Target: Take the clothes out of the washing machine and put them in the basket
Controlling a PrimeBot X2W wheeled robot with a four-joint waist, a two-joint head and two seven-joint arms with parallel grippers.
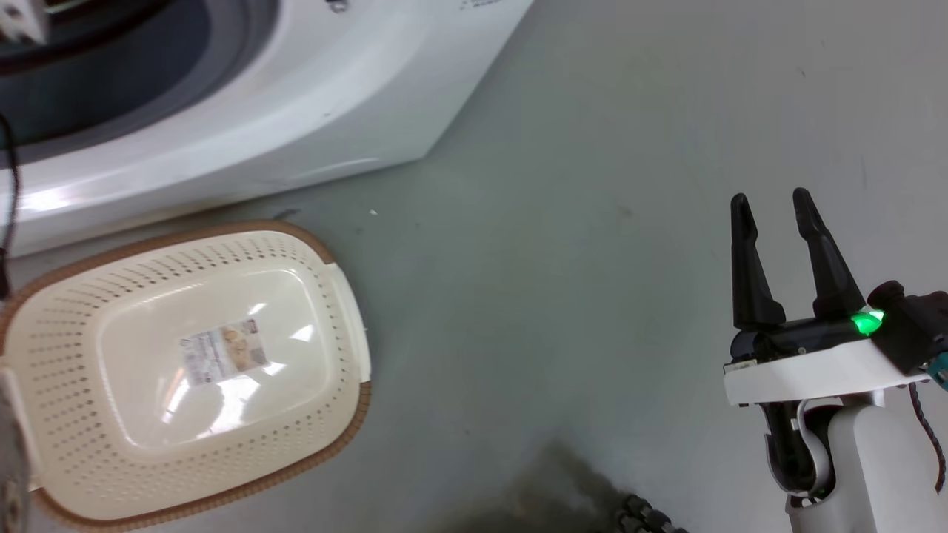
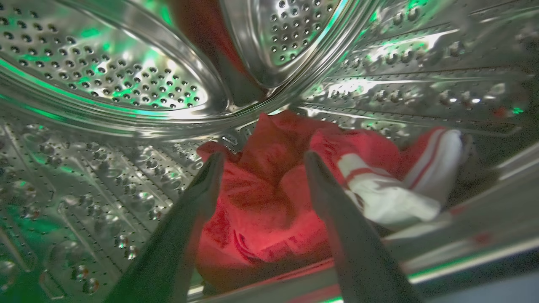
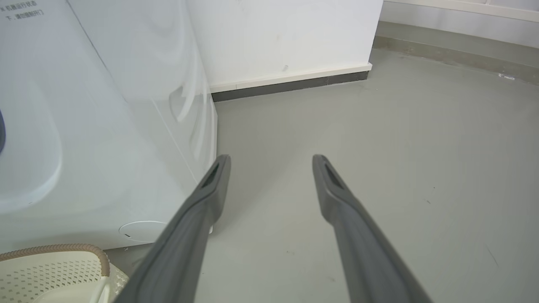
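The clothes (image 2: 261,189) lie in the washing machine (image 1: 311,96); the basket (image 1: 67,326) sits before it.

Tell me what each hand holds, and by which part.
Nothing is held. The left hand is open inside the drum, not closed on the red garment; the right hand is open above the floor.
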